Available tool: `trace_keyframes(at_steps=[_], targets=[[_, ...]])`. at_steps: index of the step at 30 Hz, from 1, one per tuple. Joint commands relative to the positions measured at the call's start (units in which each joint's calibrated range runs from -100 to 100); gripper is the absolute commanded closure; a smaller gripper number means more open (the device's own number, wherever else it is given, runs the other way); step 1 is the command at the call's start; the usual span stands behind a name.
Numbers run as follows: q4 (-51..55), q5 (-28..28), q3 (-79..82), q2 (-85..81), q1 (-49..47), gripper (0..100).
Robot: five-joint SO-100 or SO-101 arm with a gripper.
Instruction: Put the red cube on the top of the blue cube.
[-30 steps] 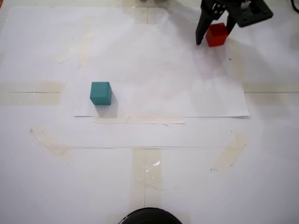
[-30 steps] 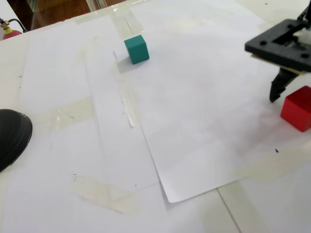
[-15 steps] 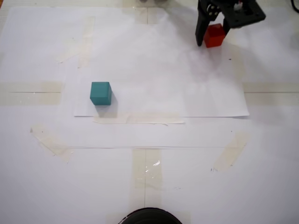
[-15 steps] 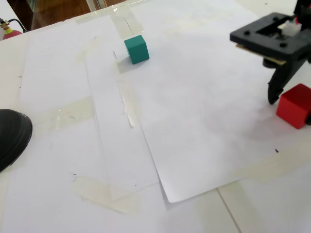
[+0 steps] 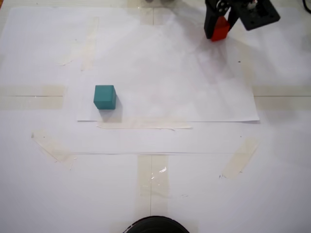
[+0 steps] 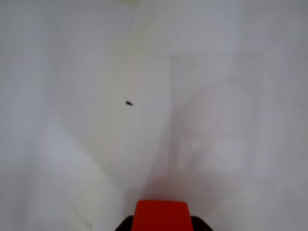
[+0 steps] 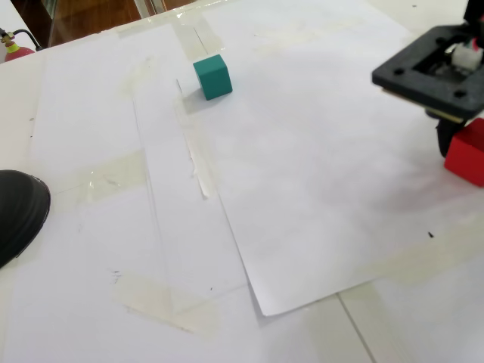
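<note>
The red cube (image 5: 219,29) is at the far right of the white paper in a fixed view, between the black fingers of my gripper (image 5: 219,32), which is shut on it. In another fixed view the red cube (image 7: 467,156) hangs under the gripper (image 7: 460,151) at the right edge, with a faint shadow below it. The wrist view shows the red cube (image 6: 161,216) at the bottom edge, dark jaw tips on either side, blurred paper beyond. The blue cube (image 5: 104,96), teal in colour, stands alone on the paper far to the left; it also shows as the blue cube (image 7: 212,76).
White paper sheets (image 5: 165,73) are taped to the table with pale tape strips (image 5: 143,125). A black rounded object (image 5: 155,225) sits at the near edge, seen also as the black object (image 7: 19,213). The table's far edge and a small red item (image 7: 17,50) lie top left.
The gripper has closed around the red cube and carried it a little up and away from its resting spot. The blue cube has not moved.
</note>
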Motion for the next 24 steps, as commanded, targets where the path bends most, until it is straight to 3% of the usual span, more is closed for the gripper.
trace_keyframes(at_steps=[1, 24], targets=[[8.5, 2.8, -8.8, -4.1, 3.6, 84], [26.7, 12.4, -32.2, -3.0, 18.1, 85]])
